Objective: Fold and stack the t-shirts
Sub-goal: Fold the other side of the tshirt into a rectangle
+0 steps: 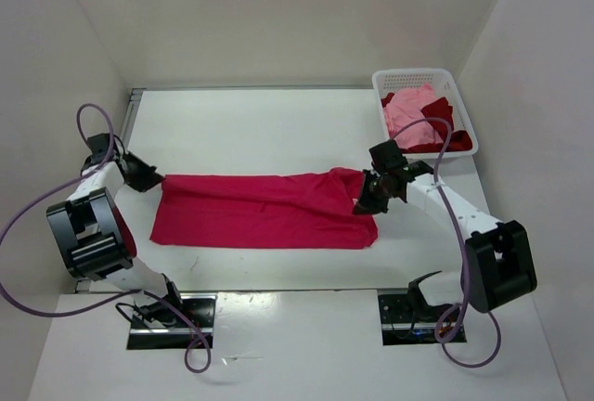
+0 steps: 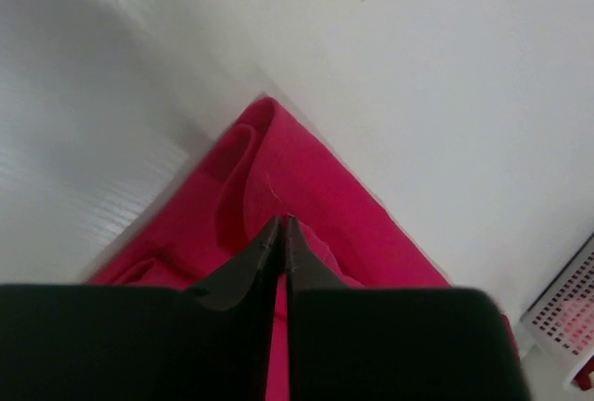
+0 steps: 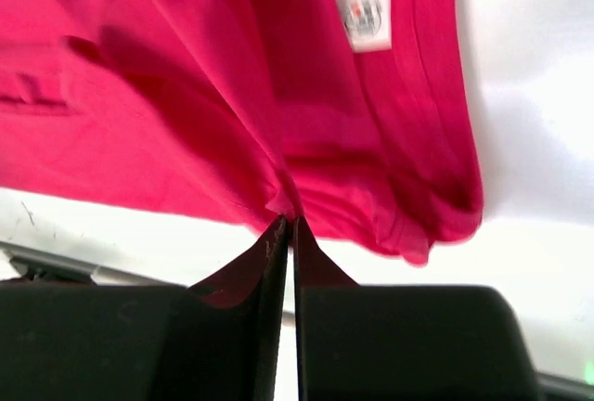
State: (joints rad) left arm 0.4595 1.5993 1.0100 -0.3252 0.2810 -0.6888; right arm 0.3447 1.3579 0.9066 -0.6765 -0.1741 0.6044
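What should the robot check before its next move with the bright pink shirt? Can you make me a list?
1. Is the left gripper shut on a corner of the crimson-pink shirt? Ok.
2. Is the right gripper shut on the other end? Ok.
3. Is the shirt lying flat? Not ok, the right end is lifted and bunched.
4. Is there bare table beyond the shirt to fold onto? Ok.
5. Are the pale pink shirt and dark red shirt out of the way in the basket? Ok.
6. Are the grippers pinching both cloth layers? Cannot tell.
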